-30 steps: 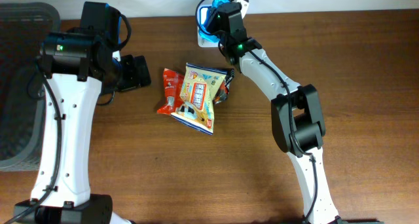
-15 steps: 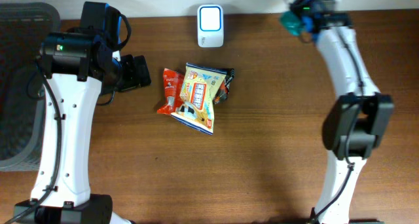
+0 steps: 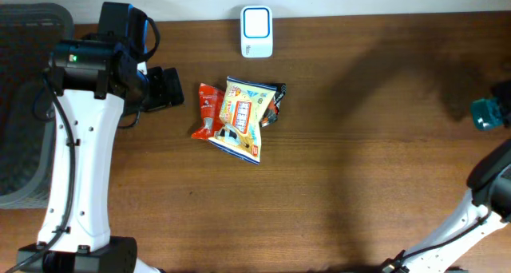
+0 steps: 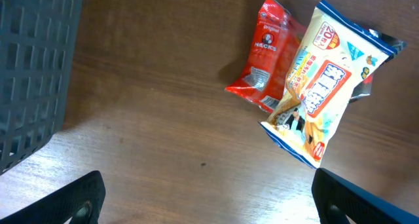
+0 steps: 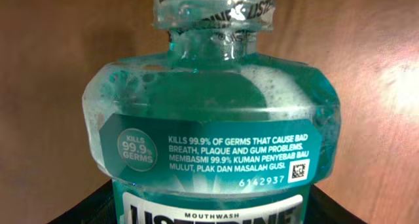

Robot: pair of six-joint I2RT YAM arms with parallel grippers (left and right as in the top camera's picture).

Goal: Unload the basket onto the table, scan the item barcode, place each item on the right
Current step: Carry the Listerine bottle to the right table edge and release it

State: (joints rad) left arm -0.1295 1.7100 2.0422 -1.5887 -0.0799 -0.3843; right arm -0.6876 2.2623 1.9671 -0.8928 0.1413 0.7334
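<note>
I'm clamping the mouthwash bottle (image 5: 209, 119) in the right gripper (image 5: 209, 214) at the right edge (label showing); the left gripper (image 4: 211, 201) is gaping wide.

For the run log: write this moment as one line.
left gripper open, empty, left of snack packets | right gripper shut on mouthwash bottle, far right, away from scanner

1. One scanner (image 3: 256, 31), by my count.
2. Snack packets (image 3: 239, 117) just below the scanner: probably three, one mostly hidden.
3. One mouthwash bottle (image 5: 209, 139), far right of it.
4. One basket (image 3: 24, 105), far left.
</note>
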